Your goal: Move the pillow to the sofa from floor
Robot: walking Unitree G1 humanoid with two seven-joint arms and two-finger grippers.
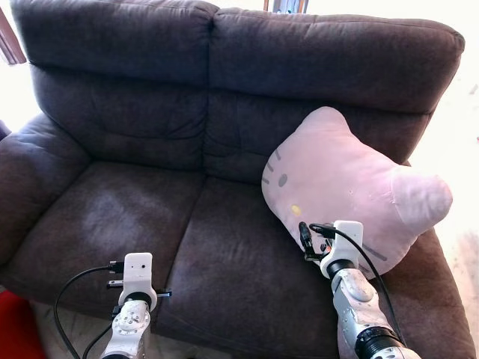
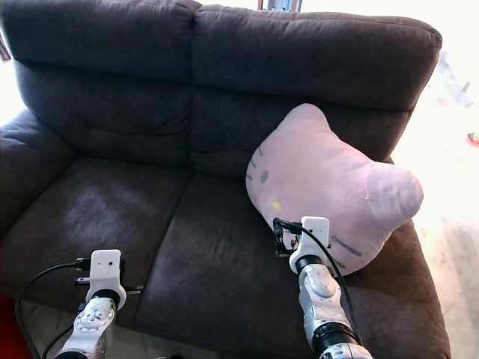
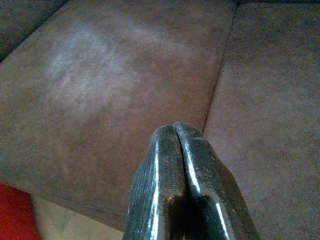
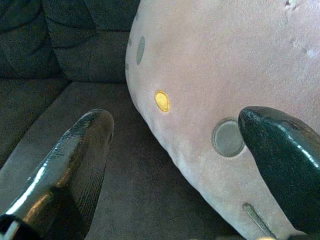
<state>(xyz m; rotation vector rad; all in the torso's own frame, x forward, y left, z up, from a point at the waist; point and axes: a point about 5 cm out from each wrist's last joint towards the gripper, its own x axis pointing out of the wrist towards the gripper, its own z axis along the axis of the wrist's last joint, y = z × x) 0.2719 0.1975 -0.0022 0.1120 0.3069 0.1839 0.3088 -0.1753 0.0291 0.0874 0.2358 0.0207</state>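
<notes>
One pink pillow (image 1: pixel 352 183) lies on the dark sofa (image 1: pixel 150 209).
It leans against the backrest, just in front of the right hand (image 4: pixel 175 165), whose fingers are spread apart and released. The left hand (image 3: pixel 182 150) is clenched shut, empty, above the seat cushion.

Pillow (image 1: pixel 352 187): pink, cat-face shaped, with grey eyes and yellow nose, leaning tilted against the backrest.
Sofa (image 1: pixel 150 127): dark brown, bearing the pillow on its right seat.
</notes>
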